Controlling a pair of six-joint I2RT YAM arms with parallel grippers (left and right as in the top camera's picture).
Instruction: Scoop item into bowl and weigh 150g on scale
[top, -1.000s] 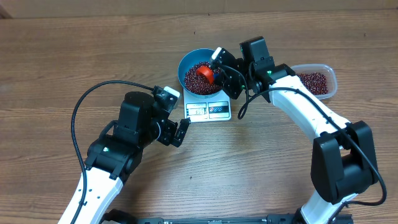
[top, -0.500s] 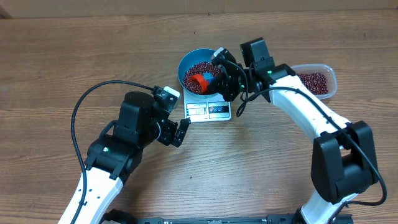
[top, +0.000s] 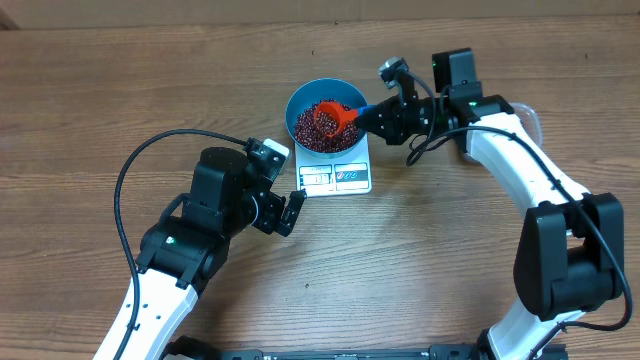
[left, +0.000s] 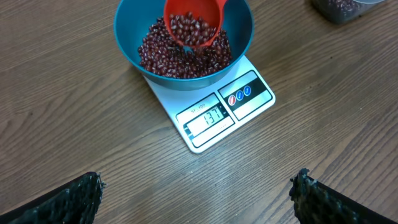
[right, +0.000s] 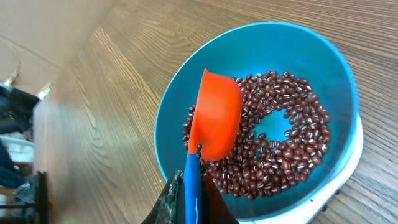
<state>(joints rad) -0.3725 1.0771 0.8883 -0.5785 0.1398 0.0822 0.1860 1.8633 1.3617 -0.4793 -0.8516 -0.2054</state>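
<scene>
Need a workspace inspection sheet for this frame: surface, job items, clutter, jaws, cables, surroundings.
Surface: wooden table, woodgrain top.
Job's things: blue bowl of beans sits on scale; display reads 137.
Clutter: clear tub of beans at the right.
Grippers: left gripper jaws open, empty; right gripper jaws shut on red scoop, loaded with beans, over the bowl.
Cables: black cable loops beside left arm.
Surroundings: beige wall behind table.

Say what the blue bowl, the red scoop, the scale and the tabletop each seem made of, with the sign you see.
The bowl looks like plastic: smooth, uniform blue, soft sheen. The scoop is likely moulded plastic: even orange-red, glossy. The scale has a white, matte, plastic-looking casing with printed buttons. The table is wood or wood-look laminate, with brown grain lines; cannot tell which.
</scene>
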